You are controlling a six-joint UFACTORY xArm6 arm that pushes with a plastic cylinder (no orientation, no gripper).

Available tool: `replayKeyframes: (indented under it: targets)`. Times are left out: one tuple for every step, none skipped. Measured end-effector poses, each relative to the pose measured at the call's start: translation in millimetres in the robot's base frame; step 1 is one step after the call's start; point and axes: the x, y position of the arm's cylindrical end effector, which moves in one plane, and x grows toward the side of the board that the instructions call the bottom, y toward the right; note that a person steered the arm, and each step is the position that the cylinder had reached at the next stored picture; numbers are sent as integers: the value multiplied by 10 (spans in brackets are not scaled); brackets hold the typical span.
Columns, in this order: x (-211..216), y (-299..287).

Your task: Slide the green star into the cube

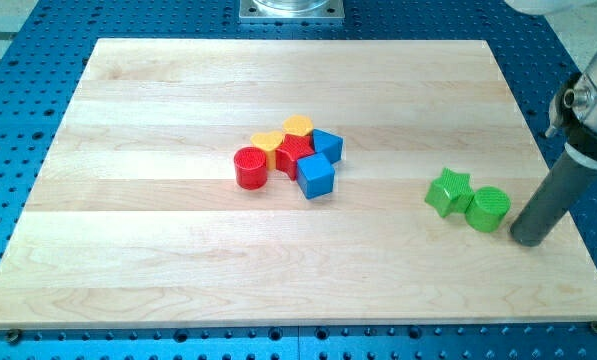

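Now our tip [527,240] (a bare rod, no fingers) rests near the board's right edge, beside the green cylinder block [488,209] touching the green star block [448,191]; the blue cube block [316,177] sits mid-board.

The wooden board [158,250] holds every block. A blue cube [317,177] sits near the middle. Touching it are a red block [295,153] and another blue block [328,145]. Two yellow blocks [283,133] lie just past those, toward the view's top. A red cylinder [250,167] stands just left of the cube. Far right of the cube lie a green star [448,191] and a green cylinder [488,209], touching. My tip [527,240] rests on the board just right of the green cylinder.
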Motion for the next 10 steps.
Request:
replayKeyframes:
  targets:
    - [-93,-66]
    - [-270,-279]
    - [-295,-525]
    - [-295,-799]
    - [-295,-1056]
    - [-295,-730]
    - [-407,-484]
    - [-541,-621]
    - [-613,-845]
    - [-701,-1032]
